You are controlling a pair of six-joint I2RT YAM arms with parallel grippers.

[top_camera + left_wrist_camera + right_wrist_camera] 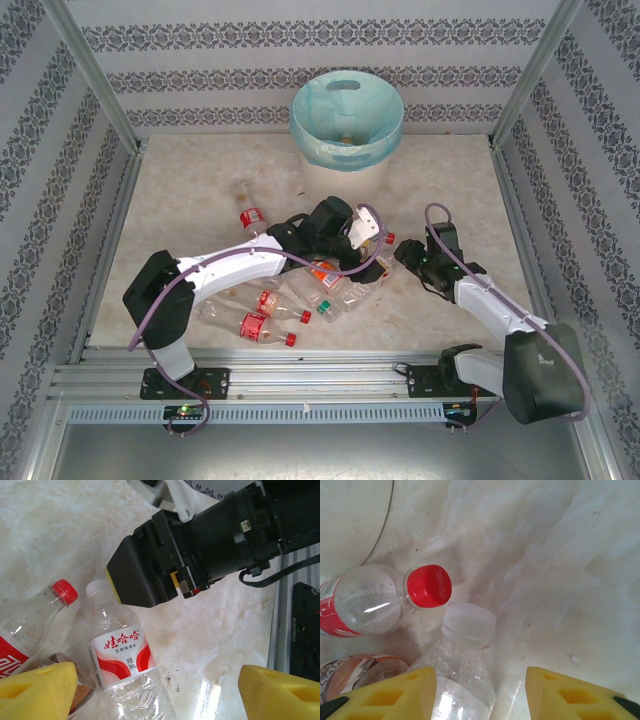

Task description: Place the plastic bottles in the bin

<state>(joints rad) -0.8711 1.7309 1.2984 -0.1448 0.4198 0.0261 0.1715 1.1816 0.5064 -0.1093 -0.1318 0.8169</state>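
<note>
Right end effector (pixel 480 682) first: its yellow pads stand apart, straddling the neck end of a white-capped bottle (pixel 469 626). One pad is right at the plastic and there is a clear gap on the other side, so it is released, with nothing clamped. Just beside that cap a red-capped bottle (pixel 427 586) lies on its side on the marbled counter (pixel 560 555).

Over to the left end effector (pixel 157 685): its pads are wide apart too, well above what looks like the same white-capped bottle's labelled body. The bottle lies nearer one pad and well off the other, so this one is released as well. The right end effector's black body looms right at the cap, so both are crowding one bottle!

From overhead, the plastic bottles (pixel 268 298) lie in a loose heap at mid-counter around the two arms, with a stray one further back. The bin (pixel 310 100) stands at the far edge, close behind the heap. Something small shows at its bottom, too small to name.

My read is that the job has barely started and nearly every bottle is left to move.
</note>
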